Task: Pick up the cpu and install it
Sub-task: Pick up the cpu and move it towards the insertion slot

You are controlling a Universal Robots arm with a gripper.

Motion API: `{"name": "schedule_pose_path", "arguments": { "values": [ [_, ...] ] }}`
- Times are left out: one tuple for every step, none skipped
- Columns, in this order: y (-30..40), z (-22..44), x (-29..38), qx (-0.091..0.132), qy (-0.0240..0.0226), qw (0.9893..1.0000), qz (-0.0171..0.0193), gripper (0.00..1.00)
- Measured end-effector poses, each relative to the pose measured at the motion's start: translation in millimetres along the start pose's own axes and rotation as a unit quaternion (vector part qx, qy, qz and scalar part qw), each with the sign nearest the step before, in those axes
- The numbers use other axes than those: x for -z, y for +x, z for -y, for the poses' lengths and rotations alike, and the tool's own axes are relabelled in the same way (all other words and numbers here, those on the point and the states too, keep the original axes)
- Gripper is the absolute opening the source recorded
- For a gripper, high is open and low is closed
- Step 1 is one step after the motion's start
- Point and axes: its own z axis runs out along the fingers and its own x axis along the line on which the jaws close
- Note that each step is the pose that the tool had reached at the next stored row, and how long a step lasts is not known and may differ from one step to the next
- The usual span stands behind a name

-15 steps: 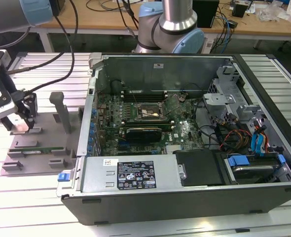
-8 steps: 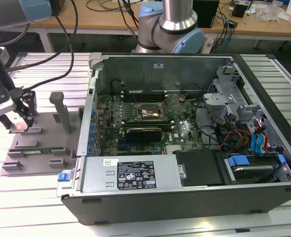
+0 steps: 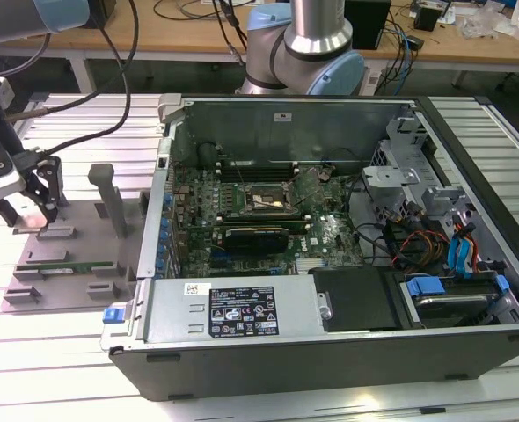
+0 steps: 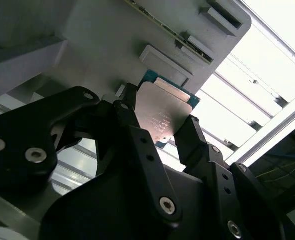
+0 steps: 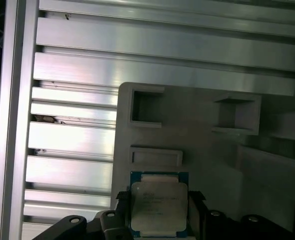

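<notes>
The cpu (image 5: pixel 159 204) is a small square chip with a silvery top plate and a blue-green rim. It sits between the two black fingers of my gripper (image 5: pixel 159 197), which is shut on its opposite edges just over the grey fixture plate (image 5: pixel 212 155). In the second wrist view the cpu (image 4: pixel 163 111) is gripped the same way by the gripper (image 4: pixel 161 117). In the exterior view my gripper (image 3: pixel 32 216) is at the left, low over the fixture plate (image 3: pixel 84 246), well away from the open socket (image 3: pixel 266 200) on the board inside the computer case (image 3: pixel 347 352).
The fixture plate carries raised blocks, an upright post (image 3: pixel 110 200) and a long green memory stick (image 3: pixel 66 266). Slatted aluminium table (image 3: pixel 57 352) surrounds it. The case wall (image 3: pixel 158 202) stands between plate and board. Cables and drive cages (image 3: pixel 435 237) fill the case's right side.
</notes>
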Motion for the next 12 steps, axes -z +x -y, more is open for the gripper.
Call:
{"name": "schedule_pose_path", "arguments": {
  "values": [
    [0.0,0.0,1.0,0.000,0.0000,1.0000,0.0000,0.55],
    [0.0,0.0,1.6,0.000,0.0001,1.0000,0.0000,0.55],
    [-0.1,0.1,2.4,0.000,0.0001,1.0000,0.0000,0.55],
    [-0.1,0.1,3.1,0.000,0.0001,1.0000,-0.0001,0.55],
    [-0.1,0.1,3.7,0.000,0.0002,1.0000,0.0000,0.55],
    [-0.1,0.1,4.8,0.000,0.0002,1.0000,-0.0001,0.55],
    [-0.1,0.1,5.5,0.000,0.0003,1.0000,-0.0001,0.55],
    [-0.1,0.1,6.1,0.000,0.0003,1.0000,-0.0001,0.55],
    [-0.1,0.2,6.5,0.000,0.0003,1.0000,-0.0001,0.55],
    [-0.1,0.2,7.2,0.000,0.0003,1.0000,-0.0001,0.55],
    [-0.2,0.2,8.5,0.000,0.0004,1.0000,0.0000,0.55],
    [-0.2,0.2,8.9,0.000,0.0004,1.0000,-0.0001,0.55]
  ]
}}
